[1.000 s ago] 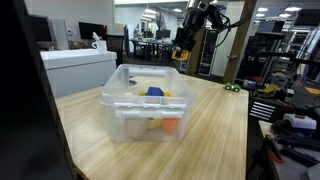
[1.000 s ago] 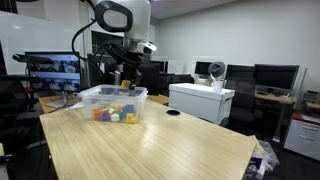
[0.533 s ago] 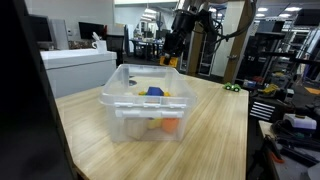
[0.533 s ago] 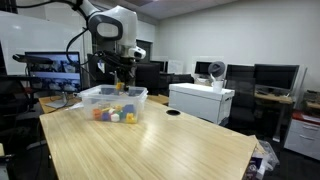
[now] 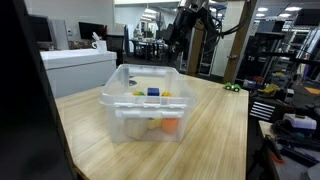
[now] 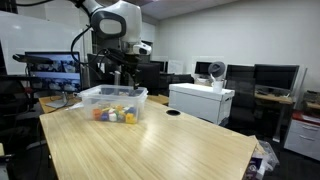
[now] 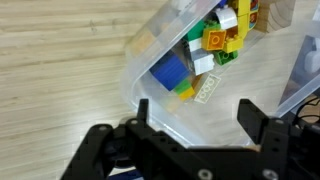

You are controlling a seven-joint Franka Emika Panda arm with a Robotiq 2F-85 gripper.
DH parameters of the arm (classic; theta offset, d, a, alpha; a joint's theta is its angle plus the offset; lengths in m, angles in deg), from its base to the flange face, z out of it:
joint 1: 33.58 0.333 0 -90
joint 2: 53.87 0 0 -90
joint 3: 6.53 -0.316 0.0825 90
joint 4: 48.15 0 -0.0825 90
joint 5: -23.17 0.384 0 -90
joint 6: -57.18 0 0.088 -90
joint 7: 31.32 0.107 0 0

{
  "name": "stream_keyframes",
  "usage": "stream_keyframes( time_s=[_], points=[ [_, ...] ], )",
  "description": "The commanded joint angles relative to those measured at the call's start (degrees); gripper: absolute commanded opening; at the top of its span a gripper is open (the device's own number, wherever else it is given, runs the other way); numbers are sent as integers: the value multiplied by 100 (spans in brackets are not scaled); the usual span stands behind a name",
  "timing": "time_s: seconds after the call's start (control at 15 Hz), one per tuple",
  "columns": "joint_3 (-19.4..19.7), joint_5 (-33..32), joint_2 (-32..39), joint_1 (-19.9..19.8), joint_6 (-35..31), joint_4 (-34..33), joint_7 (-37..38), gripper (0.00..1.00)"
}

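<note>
Looking at a clear bin (image 5: 112, 98), standing upright and lidless on the table (image 5: 215, 130), close to one edge. Holding a small heap of toy blocks (image 7: 205, 55) inside, crowding toward one side. Showing a blue block (image 7: 170, 72) lying beside a green one (image 7: 186, 91), a yellow block (image 7: 220, 40) tilting among white pieces, an orange one (image 5: 170, 126) shining through the wall.

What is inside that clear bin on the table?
The bin holds toy bricks: a blue one, others yellow, green and white. Whatever lies under the pile is covered.
</note>
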Motion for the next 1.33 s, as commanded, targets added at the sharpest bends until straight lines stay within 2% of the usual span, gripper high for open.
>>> stream_keyframes(
  time_s=[0.0,0.6,1.27],
  points=[
    [240,130,224,-267,-7,-263,-98,100],
    [940,-293,1263,-1239,-89,-754,625,100],
    [1421,-1023,1407,-1926,-83,-792,817,100]
  ],
)
